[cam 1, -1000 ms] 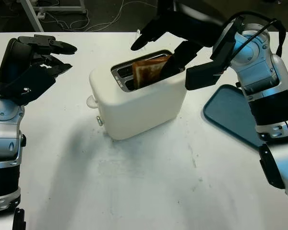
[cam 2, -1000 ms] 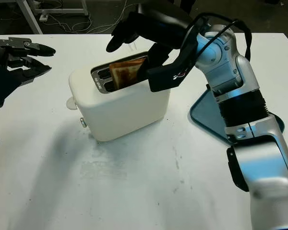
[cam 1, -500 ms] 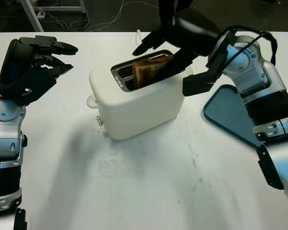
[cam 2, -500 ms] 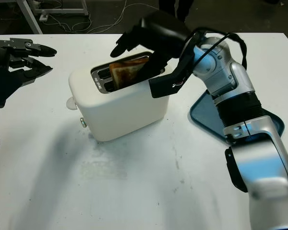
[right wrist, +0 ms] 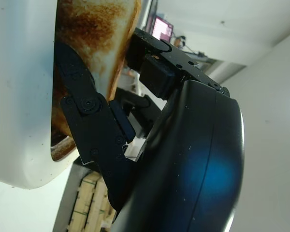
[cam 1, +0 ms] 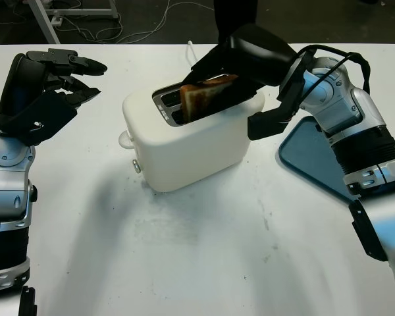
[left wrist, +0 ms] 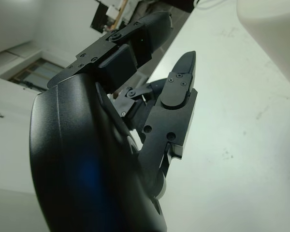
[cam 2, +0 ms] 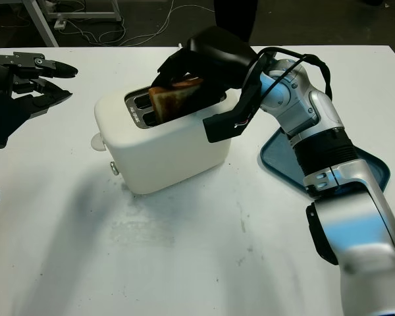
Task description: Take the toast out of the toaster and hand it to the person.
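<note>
Our right hand (cam 1: 240,56) is closing around the browned, crusty toast (cam 1: 201,97) standing in the slot of the smooth white toaster (cam 1: 191,135) (rounded corners); our left hand (cam 1: 43,92) hovers open, well apart.

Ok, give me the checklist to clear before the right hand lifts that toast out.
1. Right hand closed on the toast: not yet, fingers are still closing.
2. Toast standing proud of its slot: ok, its upper part is exposed.
3. Toaster steady on the table: ok, it sits flat; nothing holds it down.
4. Left hand out of the way: ok, open, above the table left of the toaster.
5. Person ready to receive: cannot tell, dark-clothed legs stand behind the table, no hand is offered.
6. Blue tray clear of the lift path: ok.
</note>
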Available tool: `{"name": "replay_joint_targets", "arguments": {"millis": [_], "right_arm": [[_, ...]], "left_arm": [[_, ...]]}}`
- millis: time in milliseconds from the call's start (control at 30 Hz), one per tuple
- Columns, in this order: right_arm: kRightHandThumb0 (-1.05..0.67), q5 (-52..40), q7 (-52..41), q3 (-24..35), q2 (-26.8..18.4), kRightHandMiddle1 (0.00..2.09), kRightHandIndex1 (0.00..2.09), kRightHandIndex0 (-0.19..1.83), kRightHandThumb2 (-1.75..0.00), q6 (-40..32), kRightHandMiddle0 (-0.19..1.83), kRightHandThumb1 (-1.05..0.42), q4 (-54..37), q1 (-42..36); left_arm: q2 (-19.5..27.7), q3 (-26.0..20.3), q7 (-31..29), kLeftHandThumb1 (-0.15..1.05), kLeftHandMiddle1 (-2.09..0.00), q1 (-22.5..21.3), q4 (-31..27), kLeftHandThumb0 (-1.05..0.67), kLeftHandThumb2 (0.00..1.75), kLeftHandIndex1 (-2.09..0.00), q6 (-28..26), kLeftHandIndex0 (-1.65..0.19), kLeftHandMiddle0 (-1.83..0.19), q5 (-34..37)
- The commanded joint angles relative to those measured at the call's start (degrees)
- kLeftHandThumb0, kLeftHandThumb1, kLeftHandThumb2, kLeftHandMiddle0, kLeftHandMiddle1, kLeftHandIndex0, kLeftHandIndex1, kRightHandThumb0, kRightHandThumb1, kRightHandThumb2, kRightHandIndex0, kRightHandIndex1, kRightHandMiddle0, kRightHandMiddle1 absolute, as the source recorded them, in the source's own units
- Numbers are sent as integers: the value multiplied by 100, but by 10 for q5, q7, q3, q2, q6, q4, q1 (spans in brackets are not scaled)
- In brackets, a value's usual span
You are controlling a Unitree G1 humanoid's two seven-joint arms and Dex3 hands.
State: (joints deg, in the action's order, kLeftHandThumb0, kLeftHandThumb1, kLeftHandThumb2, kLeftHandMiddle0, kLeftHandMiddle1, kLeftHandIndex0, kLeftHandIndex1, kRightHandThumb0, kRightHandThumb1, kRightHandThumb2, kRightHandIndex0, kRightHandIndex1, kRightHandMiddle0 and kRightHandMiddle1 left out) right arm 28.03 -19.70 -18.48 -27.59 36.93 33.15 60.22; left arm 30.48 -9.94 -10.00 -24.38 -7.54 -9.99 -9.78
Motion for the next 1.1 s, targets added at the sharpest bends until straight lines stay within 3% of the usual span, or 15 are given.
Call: {"name": "replay_joint_targets", "arguments": {"millis": [0, 100, 167, 267, 300, 333, 367, 400, 467, 500, 600, 800, 1067], "right_arm": [[-34, 3, -7, -5, -4, 117, 143, 88, 0, 5, 88, -67, -1, -10], [-34, 9, -4, -8, -8, 138, 149, 95, 0, 12, 85, -68, 3, -9], [-35, 13, -6, -12, -11, 136, 151, 100, 0, 22, 85, -69, 9, -5], [-40, 62, 39, -25, -24, 62, 144, 116, 0, 46, 106, -72, 14, 5], [-44, 86, 62, -30, -28, 49, 148, 122, -1, 50, 115, -76, 13, 8], [-47, 111, 87, -34, -32, 56, 153, 123, -1, 49, 117, -79, 10, 10], [-51, 141, 113, -40, -37, 87, 158, 125, -1, 44, 113, -83, 4, 11], [-60, 172, 140, -47, -43, 138, 168, 124, -5, 37, 107, -88, -4, 13], [-69, 230, 182, -61, -55, 165, 173, 123, -22, 16, 102, -91, -21, 16], [-73, 249, 195, -65, -59, 167, 174, 119, -34, 9, 98, -92, -26, 17], [-73, 274, 225, -69, -63, 158, 170, 115, -46, 0, 95, -92, -30, 17], [-53, 265, 269, -65, -56, 174, 174, 113, -42, 10, 88, -92, -4, 21], [-49, 234, 296, -52, -57, 175, 175, 115, -46, 33, 88, -92, 37, 53]], "left_arm": [[1, 1, 3, 86, -86, 5, -8, -12, 0, -26, -9, -98, -82, -6], [0, 0, 2, 86, -87, 5, -7, -11, 0, -26, -8, -98, -82, -3], [0, 0, 1, 86, -86, 4, -7, -11, 0, -26, -9, -98, -82, -1], [2, 1, 1, 86, -87, 4, -5, -11, 0, -26, -5, -98, -83, -3], [3, 1, 1, 86, -87, 4, -5, -11, 0, -26, -4, -98, -83, -4], [3, 2, 2, 86, -87, 3, -4, -11, 0, -26, -4, -98, -83, -5], [3, 1, 1, 86, -87, 3, -2, -11, 0, -26, -1, -98, -83, -4], [2, 1, 1, 86, -87, 3, -2, -11, 0, -26, -2, -99, -83, -3], [0, 1, 1, 86, -86, 3, -7, -11, 0, -26, -12, -98, -83, -3], [-1, 1, 1, 86, -86, 3, -10, -11, 0, -26, -16, -98, -82, -3], [-2, 1, 1, 87, -86, 4, -15, -9, 0, -26, -21, -97, -81, -1], [1, 0, 1, 86, -87, 7, -8, -10, 0, -26, -8, -97, -82, 0], [-2, -1, 3, 86, -87, 9, -10, -10, 0, -26, -11, -97, -82, 0]]}}
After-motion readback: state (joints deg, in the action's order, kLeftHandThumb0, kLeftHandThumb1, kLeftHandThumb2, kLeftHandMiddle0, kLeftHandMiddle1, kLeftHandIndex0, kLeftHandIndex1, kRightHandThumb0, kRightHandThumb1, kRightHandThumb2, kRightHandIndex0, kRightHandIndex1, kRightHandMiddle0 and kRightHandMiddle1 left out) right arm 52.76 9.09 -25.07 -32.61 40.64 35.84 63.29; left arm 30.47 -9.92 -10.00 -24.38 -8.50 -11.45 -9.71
